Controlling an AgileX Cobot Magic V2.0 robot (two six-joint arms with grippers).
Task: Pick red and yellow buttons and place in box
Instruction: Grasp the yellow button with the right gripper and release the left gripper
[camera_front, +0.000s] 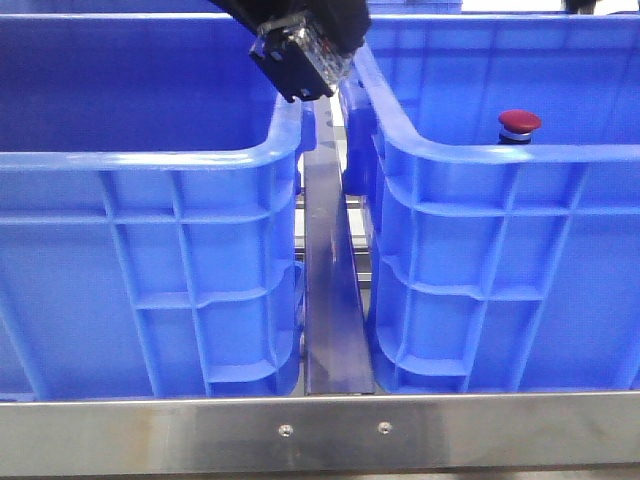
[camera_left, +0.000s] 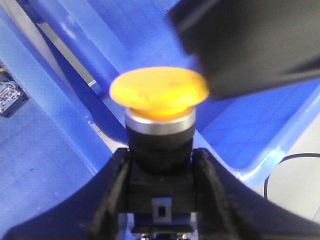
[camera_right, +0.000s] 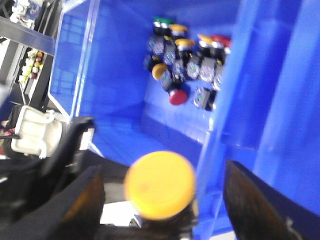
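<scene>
My left gripper (camera_left: 161, 159) is shut on the black body of the yellow button (camera_left: 159, 93), which has an orange-yellow cap on a silver collar, and holds it up over the crates. In the right wrist view the same yellow button (camera_right: 160, 185) sits between the wide-apart fingers of my open right gripper (camera_right: 162, 172), which do not touch it. In the front view the arms (camera_front: 300, 50) meet high over the gap between the crates. A red button (camera_front: 519, 123) stands upright in the right crate (camera_front: 500, 230). Another red one (camera_right: 176, 97) lies in a pile.
Two tall blue crates stand side by side, the left crate (camera_front: 140, 250) and the right one, with a metal rail (camera_front: 335, 300) between them. A pile of several buttons (camera_right: 187, 57) lies in a corner of a crate. A metal bar (camera_front: 320, 432) runs along the front.
</scene>
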